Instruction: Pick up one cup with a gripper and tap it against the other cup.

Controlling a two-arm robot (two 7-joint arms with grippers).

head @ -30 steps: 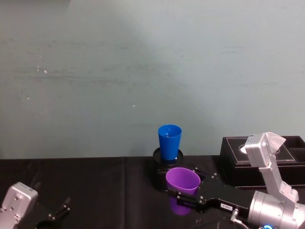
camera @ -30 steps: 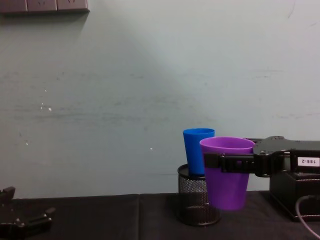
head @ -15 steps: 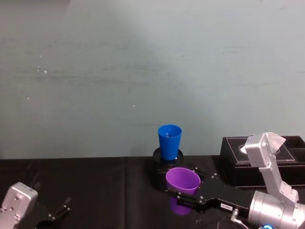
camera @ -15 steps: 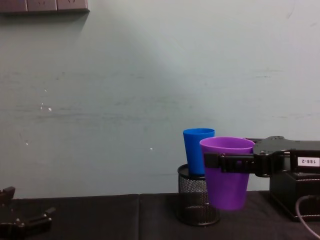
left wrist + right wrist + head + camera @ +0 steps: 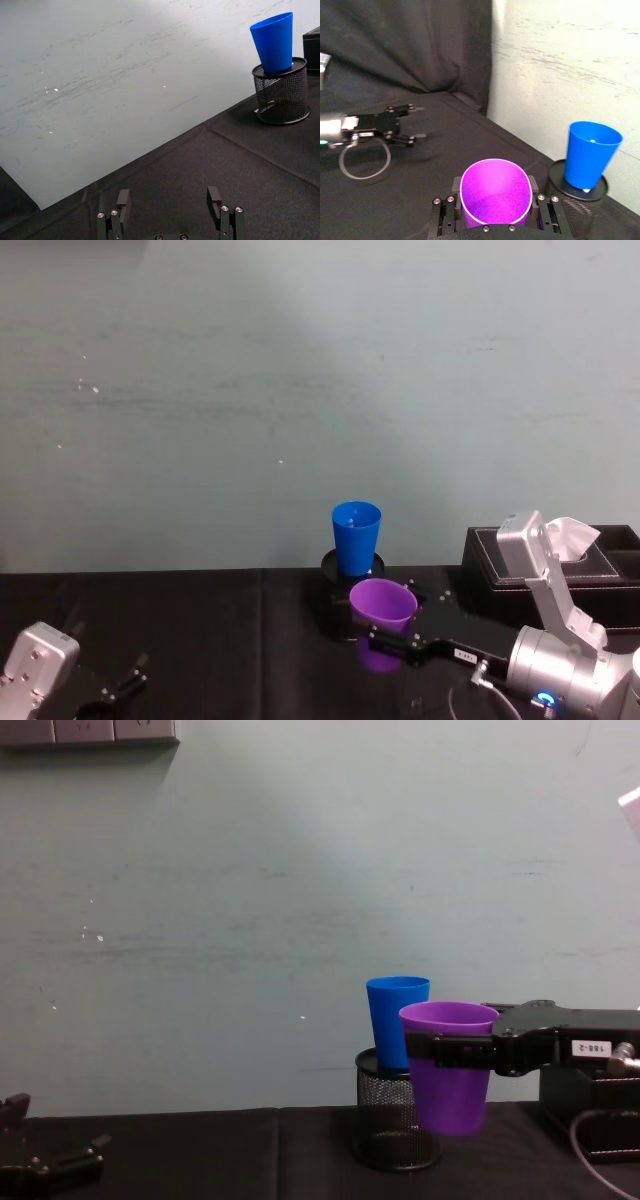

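Note:
The purple cup [image 5: 382, 604] hangs upright above the black table, with my right gripper [image 5: 384, 630] shut on it just below the rim. In the chest view the purple cup [image 5: 449, 1104] overlaps the right side of the blue cup [image 5: 395, 1020]. The right wrist view shows a gap between the purple cup [image 5: 495, 194] and the blue cup [image 5: 590, 152]. The blue cup [image 5: 356, 535] stands on an upturned black mesh pen holder [image 5: 330, 592] near the wall. My left gripper [image 5: 170, 200] rests open and empty at the table's near left [image 5: 120, 685].
A black box [image 5: 500, 570] sits to the right of the pen holder [image 5: 385, 1122], behind my right arm. A loop of cable [image 5: 364, 161] lies near the left gripper. The pale wall stands close behind the cups. Bare black tablecloth stretches left of the holder.
My right gripper has carried the purple cup away from my body, toward the blue cup and the pen holder, and slightly lower. The left arm has stayed put.

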